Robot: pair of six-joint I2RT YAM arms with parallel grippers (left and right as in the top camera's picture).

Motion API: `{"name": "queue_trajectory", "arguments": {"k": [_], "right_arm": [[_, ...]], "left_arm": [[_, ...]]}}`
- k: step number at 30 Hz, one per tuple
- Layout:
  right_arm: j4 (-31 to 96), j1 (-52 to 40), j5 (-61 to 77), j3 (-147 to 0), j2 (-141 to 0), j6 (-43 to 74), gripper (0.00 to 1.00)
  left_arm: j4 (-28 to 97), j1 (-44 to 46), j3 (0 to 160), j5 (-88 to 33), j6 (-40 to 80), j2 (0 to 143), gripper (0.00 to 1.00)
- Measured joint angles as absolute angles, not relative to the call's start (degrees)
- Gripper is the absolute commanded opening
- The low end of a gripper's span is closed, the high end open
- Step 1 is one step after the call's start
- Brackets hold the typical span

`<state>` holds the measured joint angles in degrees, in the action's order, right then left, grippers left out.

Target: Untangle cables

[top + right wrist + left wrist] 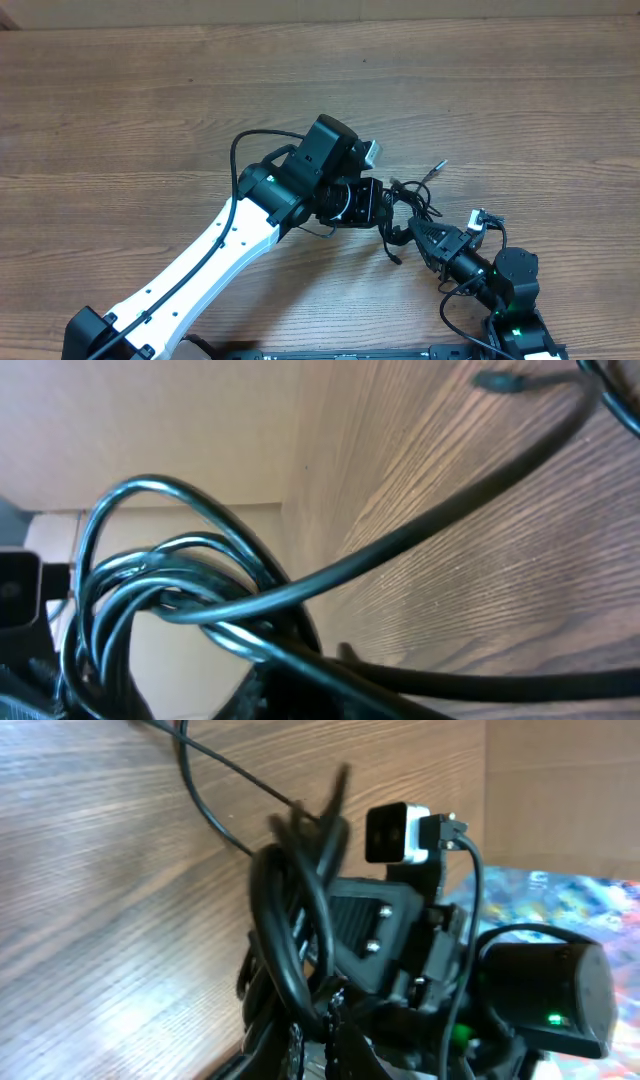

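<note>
The cables (412, 198) are thin black cords tangled in a knot between my two grippers, right of the table's centre. One pale plug tip (438, 166) sticks out to the upper right, and another end (395, 256) hangs toward the front. My left gripper (385, 205) comes in from the left and is shut beside the cables (295, 910). My right gripper (408, 232) meets the knot from the lower right. Looped cables (170, 595) fill its view and run down into its jaws (300, 685), which look shut on them. A single strand leads off to a plug (493, 379) lying on the wood.
The wooden table (150, 110) stretches left and back from the knot. The left arm's own thicker black cable (245, 140) arcs above its wrist. The right arm's body (540, 990) and white camera (398, 830) sit close behind the bundle. A tan wall (150, 420) borders the table.
</note>
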<state>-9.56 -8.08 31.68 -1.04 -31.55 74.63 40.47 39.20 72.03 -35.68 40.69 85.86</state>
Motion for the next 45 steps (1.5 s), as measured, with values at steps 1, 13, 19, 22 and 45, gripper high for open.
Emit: {"name": "queue_trajectory", "arguments": {"k": [1,13,19,22,45], "right_arm": [[-9.5,-8.1,31.7,-1.0,-31.6,74.0,0.04],[-11.0,-8.0,31.0,-1.2,-31.4,66.8,0.04],[-11.2,-8.0,32.8,-1.5,-31.4,62.8,0.04],[-9.7,-8.0,33.8,-1.3,-31.5,60.3,0.04],[-15.7,-8.0,32.1,-1.2,-32.2,50.0,0.04]], "left_arm": [[39.9,39.2,72.1,-36.1,41.8,85.9,0.04],[32.0,36.8,71.7,-36.8,69.8,86.5,0.04],[32.2,33.7,71.6,-32.5,80.2,86.8,0.04],[31.6,31.2,71.7,-29.1,82.5,86.8,0.06],[43.0,15.4,72.0,-18.6,49.1,85.9,0.28]]}}
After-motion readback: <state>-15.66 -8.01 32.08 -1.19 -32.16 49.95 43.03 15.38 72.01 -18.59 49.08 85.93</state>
